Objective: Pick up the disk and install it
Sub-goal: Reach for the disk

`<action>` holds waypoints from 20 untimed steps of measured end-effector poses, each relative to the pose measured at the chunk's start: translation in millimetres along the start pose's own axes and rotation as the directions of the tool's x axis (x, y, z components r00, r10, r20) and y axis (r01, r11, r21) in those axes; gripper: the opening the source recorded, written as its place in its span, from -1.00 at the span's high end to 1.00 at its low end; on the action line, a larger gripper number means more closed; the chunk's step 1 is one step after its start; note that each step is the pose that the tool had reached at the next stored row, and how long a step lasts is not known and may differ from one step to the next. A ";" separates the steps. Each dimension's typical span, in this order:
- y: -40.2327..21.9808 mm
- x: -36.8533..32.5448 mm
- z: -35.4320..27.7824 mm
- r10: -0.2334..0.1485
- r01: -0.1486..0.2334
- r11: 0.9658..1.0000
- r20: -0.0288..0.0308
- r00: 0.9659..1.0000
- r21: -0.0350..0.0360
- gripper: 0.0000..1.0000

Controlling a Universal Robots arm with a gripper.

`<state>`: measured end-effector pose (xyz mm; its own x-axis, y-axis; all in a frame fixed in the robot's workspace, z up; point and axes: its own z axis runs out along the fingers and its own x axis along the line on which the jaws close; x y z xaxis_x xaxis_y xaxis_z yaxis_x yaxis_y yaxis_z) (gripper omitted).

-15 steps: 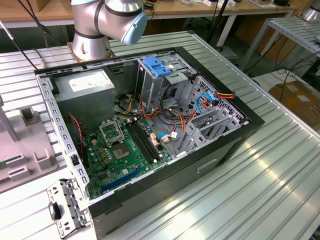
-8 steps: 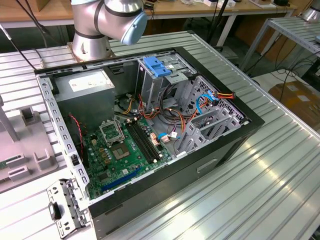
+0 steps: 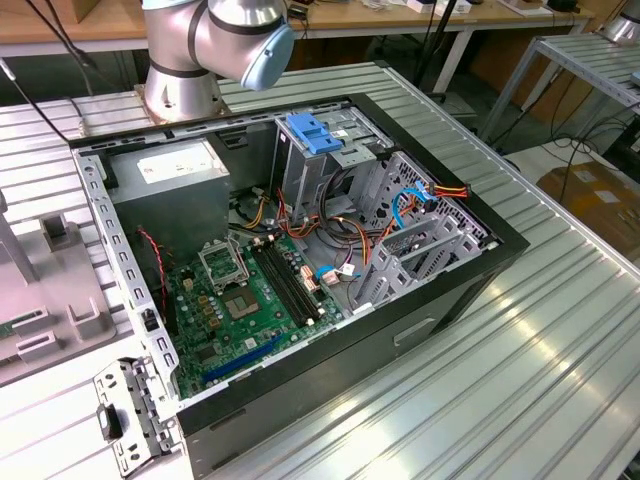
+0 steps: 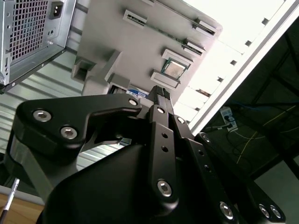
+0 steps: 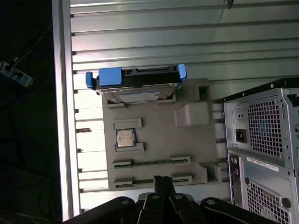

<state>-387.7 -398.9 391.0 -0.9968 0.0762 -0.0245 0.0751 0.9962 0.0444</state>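
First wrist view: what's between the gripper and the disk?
In the first wrist view, the grey tray spans it, with a thin memory stick held in its slots and a square chip seated just off the line from gripper to disk.

No print could be read: white labels on the grey metal power-supply box and the flat grey-metal disk were too small.

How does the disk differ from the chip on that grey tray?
The disk is far larger than the chip. The disk is a long rectangle with blue rails at its ends; the chip is a plain silvery square. The disk sits at one end of the tray, the chip in a recess nearer its middle. Both rest on the tray, untouched by the gripper.
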 end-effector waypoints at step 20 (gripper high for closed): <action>-1.8 23.1 -0.1 0.000 0.000 1.000 0.000 1.000 0.000 0.79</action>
<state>-410.9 -398.9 390.5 -0.9968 0.0762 -0.0244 0.0751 0.9962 0.0444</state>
